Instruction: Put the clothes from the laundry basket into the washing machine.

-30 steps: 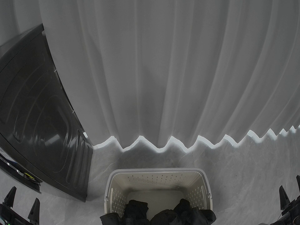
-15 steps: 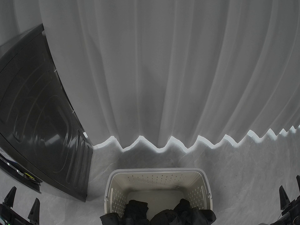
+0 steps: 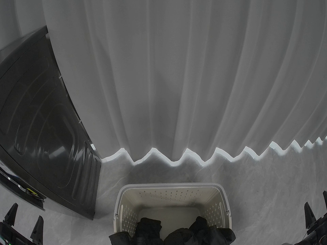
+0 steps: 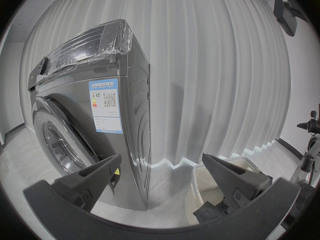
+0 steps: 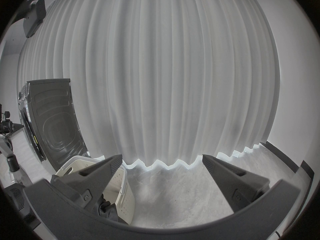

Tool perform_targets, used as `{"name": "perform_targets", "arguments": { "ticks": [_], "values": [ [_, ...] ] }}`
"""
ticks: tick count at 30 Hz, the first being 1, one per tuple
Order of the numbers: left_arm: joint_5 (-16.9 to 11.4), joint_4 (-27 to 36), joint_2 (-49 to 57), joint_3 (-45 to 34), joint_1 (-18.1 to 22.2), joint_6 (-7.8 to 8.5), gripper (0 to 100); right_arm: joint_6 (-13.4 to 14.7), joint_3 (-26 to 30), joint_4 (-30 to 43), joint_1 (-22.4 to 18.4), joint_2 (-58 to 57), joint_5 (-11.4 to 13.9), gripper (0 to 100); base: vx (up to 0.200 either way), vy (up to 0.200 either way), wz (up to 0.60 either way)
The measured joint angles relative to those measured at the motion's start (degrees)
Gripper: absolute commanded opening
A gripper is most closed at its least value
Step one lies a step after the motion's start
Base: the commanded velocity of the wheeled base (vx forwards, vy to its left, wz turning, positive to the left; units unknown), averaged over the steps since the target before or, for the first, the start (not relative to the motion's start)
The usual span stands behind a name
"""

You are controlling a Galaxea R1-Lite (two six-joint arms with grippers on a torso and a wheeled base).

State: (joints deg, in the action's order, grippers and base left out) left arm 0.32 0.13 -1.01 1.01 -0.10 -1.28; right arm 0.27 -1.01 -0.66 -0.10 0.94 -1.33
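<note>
A white perforated laundry basket (image 3: 172,189) stands on the floor at the bottom centre of the head view, with dark clothes (image 3: 177,233) draped over its near end. The dark grey washing machine (image 3: 41,133) stands to the left, side panel toward me; the left wrist view shows its front with the round door (image 4: 60,144). My left gripper (image 3: 24,216) hangs open at the lower left, beside the machine's front. My right gripper (image 3: 316,208) is open at the lower right, apart from the basket (image 5: 120,184). Nothing is held in either.
A white pleated curtain (image 3: 190,68) fills the background down to the pale marble floor (image 3: 272,188). Open floor lies to the right of the basket and between basket and machine (image 4: 166,190).
</note>
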Motion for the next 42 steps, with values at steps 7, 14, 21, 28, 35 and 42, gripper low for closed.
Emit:
{"name": "perform_targets", "arguments": {
  "ticks": [7, 14, 21, 28, 35, 42],
  "values": [
    [0.26, -0.02, -0.02, 0.0, 0.0, -0.02, 100, 0.0, 0.0, 0.0, 0.0, 0.0, 0.0, 100, -0.171, 0.0, 0.0],
    [0.28, -0.04, -0.02, 0.0, 0.0, 0.11, 100, -0.11, 0.0, -0.02, 0.0, 0.0, 0.11, 100, -0.2, 0.0, 0.0],
    [0.28, -0.04, -0.02, 0.0, 0.0, 0.2, 100, -0.09, 0.0, -0.05, 0.02, 0.0, 0.1, 100, -0.2, 0.0, 0.0],
    [0.23, -0.04, -0.02, 0.0, 0.0, 0.28, 100, -0.06, 0.0, -0.07, 0.0, 0.0, 0.1, 100, -0.2, 0.0, 0.0],
    [0.17, -0.06, 0.0, 0.0, -0.01, 0.17, 100, -0.05, 0.0, -0.05, 0.0, 0.0, 0.1, 100, 0.0, 0.029, 0.0],
    [0.09, -0.04, 0.0, 0.0, 0.02, 0.0, 100, -0.05, 0.0, -0.05, 0.05, 0.0, 0.11, 100, 0.0, 0.2, 0.0]
  ]
}}
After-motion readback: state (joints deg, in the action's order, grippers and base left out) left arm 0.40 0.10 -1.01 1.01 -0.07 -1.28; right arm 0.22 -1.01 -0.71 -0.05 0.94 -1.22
